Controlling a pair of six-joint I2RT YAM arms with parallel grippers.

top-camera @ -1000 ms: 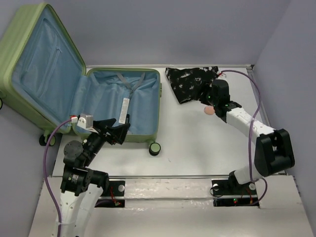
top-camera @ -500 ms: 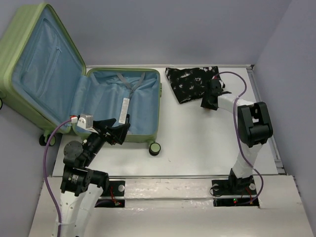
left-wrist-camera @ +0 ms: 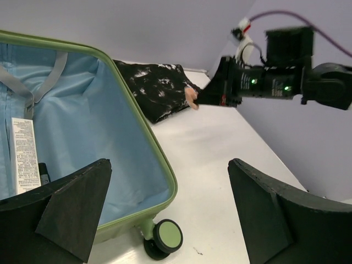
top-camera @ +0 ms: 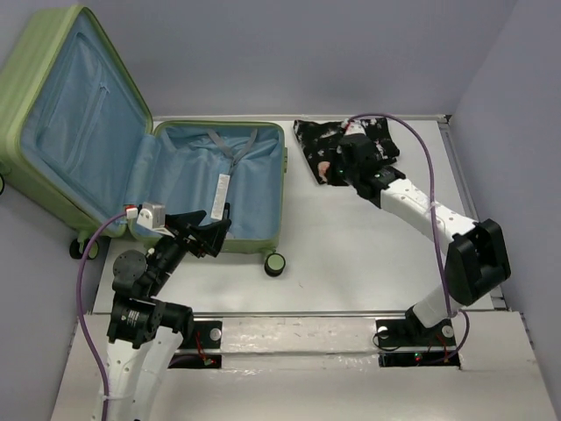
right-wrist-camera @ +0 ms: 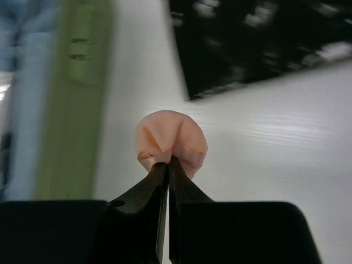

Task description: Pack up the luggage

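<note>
open luggage [top-camera: 282,189] with white tag [top-camera: 223,189] inside, patterned garment [top-camera: 317,142] beside it, right gripper [right-wrist-camera: 168,165] pinching peach cloth ball [right-wrist-camera: 171,140], left gripper [top-camera: 213,230] jaws apart

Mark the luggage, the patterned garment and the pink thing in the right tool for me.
luggage [top-camera: 180,177], top external view, blue lining of its lower half.
patterned garment [top-camera: 312,140], top external view, its uncovered left part.
pink thing [right-wrist-camera: 171,140], right wrist view, its rounded middle.
</note>
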